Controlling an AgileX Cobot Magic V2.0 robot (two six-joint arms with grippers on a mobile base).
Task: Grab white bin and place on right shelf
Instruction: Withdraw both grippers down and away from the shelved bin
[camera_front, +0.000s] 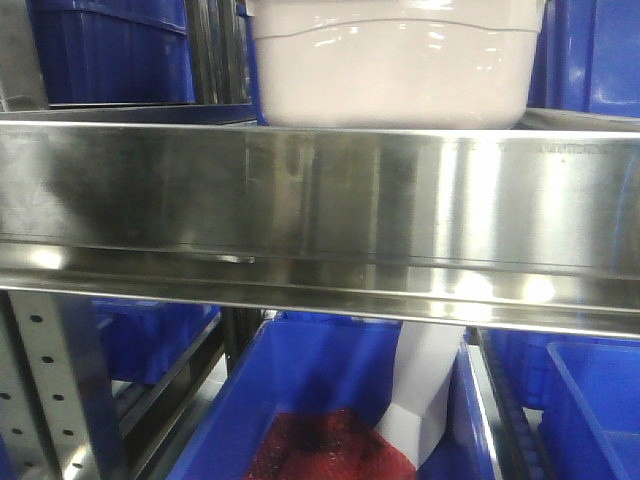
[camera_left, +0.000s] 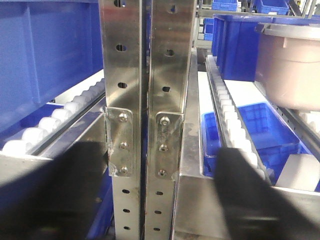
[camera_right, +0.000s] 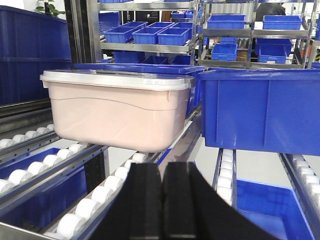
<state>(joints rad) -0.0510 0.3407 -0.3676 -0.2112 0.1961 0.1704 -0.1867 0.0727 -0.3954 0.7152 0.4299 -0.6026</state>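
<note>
The white bin (camera_front: 390, 70) is a pinkish-white tub with a pale grey lid. It rests on the steel shelf tier behind the broad front rail (camera_front: 320, 200). In the right wrist view the bin (camera_right: 117, 112) sits on white roller tracks, a short way ahead of my right gripper (camera_right: 162, 172), which is shut and empty and not touching it. In the left wrist view the bin (camera_left: 290, 65) is at the far right. My left gripper (camera_left: 155, 165) is wide open and empty, its fingers on either side of two punched steel uprights (camera_left: 145, 100).
A large blue bin (camera_right: 260, 110) stands right beside the white bin. Another blue bin (camera_front: 300, 400), holding red material and a white object, sits on the tier below. Roller tracks (camera_right: 90, 210) run forward. More blue bins fill shelves at the back (camera_right: 145, 32).
</note>
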